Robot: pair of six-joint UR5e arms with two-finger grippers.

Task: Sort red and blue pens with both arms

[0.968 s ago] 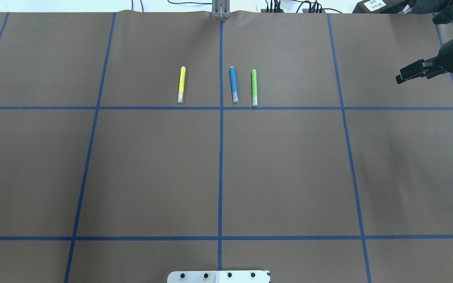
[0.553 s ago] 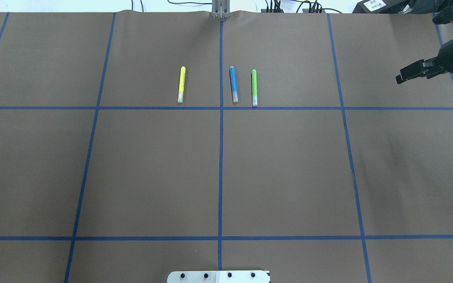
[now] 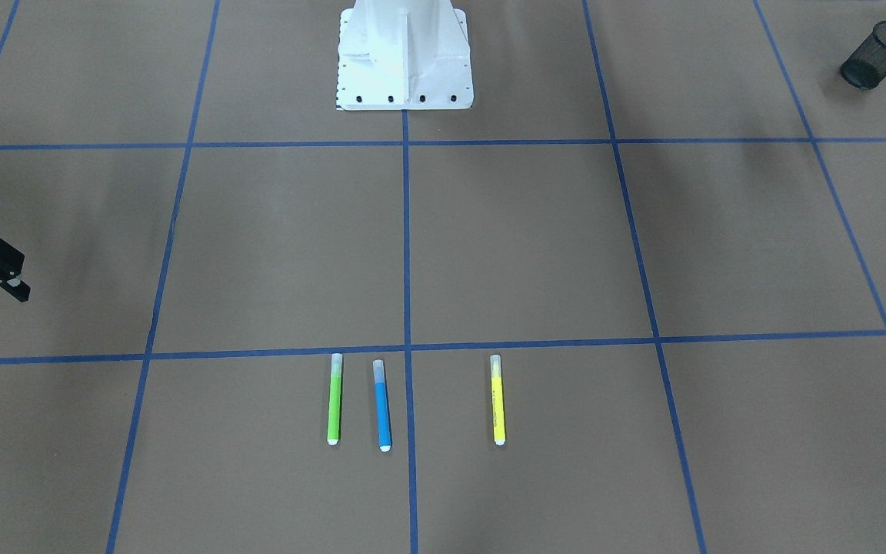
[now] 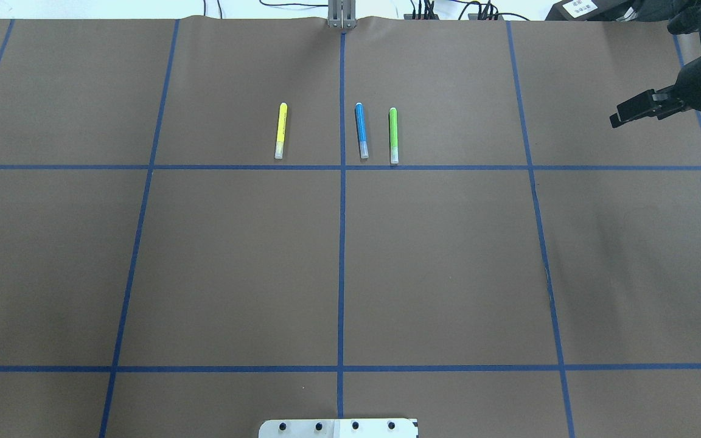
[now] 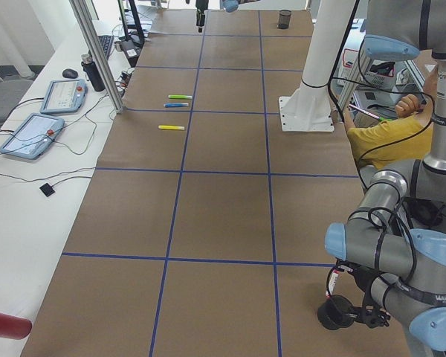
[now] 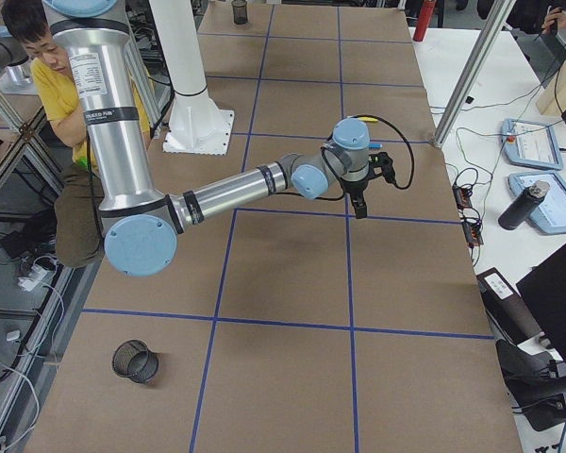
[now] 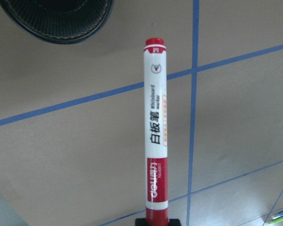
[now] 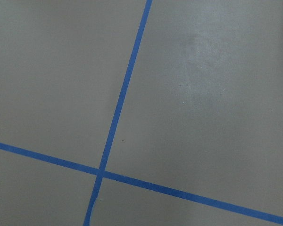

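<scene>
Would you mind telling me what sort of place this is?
Most likely a robotics lab workcell: the right arm reaches over a paper-covered table gridded with blue tape, teach pendants lie on the side bench, and the left gripper holds a red marker.

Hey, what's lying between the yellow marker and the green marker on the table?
The sky-blue pen lies between the yellow marker and the green marker, nearer the green one, plus a blue tape line; the overhead view shows it.
</scene>
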